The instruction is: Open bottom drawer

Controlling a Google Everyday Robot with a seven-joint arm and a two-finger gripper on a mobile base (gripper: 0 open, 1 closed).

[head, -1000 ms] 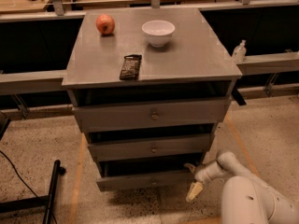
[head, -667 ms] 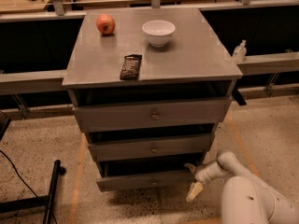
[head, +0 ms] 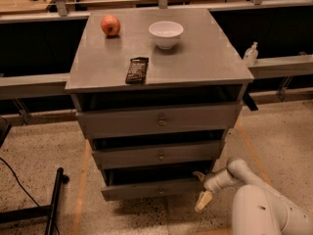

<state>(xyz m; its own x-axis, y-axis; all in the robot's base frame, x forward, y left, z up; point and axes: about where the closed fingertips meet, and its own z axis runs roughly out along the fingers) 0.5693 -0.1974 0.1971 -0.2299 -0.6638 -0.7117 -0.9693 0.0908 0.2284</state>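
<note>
Grey cabinet fills my view. Bottom drawer sits lowest of three, with a dark gap above its front. My tool is just beside the drawer's right end, low near the floor, released, grasping nothing. On top: bowl, apple, dark packet.

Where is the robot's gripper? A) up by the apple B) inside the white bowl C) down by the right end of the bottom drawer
C: the gripper sits low beside the right end of the bottom drawer, far below the apple and the bowl on top.
</note>
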